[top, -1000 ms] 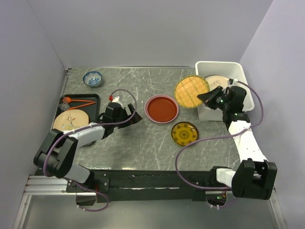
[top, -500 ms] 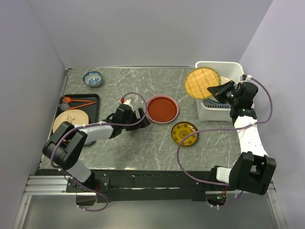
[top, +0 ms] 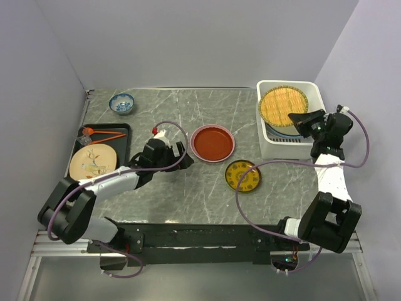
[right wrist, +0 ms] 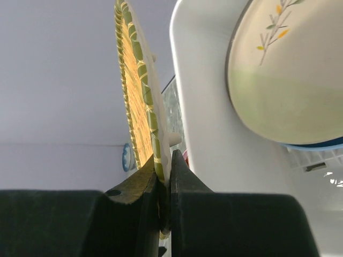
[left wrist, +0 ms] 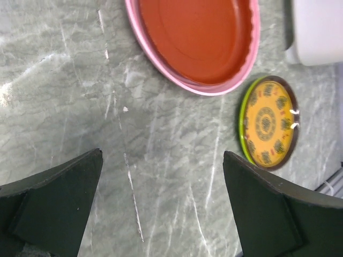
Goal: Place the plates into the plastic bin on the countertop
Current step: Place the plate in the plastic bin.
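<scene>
My right gripper [top: 301, 120] is shut on the rim of a yellow woven-look plate [top: 283, 106] with a green edge and holds it over the white plastic bin [top: 270, 148]. In the right wrist view the plate [right wrist: 136, 107] stands edge-on between my fingers [right wrist: 165, 166]. A cream leaf-sprig plate [right wrist: 284, 75] lies in the bin [right wrist: 203, 107] on a blue plate [right wrist: 321, 143]. A red-orange plate with a pink rim [top: 212, 142] [left wrist: 198, 37] and a small yellow-patterned plate [top: 243, 175] [left wrist: 268, 120] lie on the countertop [top: 188, 188]. My left gripper [top: 182, 157] [left wrist: 162, 160] is open and empty just left of the red-orange plate.
A second cream leaf-sprig plate [top: 93, 161] lies at the left, on a black tray [top: 122, 130] holding orange chopsticks [top: 103, 133]. A small blue-and-white bowl [top: 121, 103] sits at the back left. Walls close in on three sides.
My right gripper has carried the yellow plate to the right, from beside the bin to over it, and tipped it flatter. My left gripper has moved right towards the red-orange plate.
</scene>
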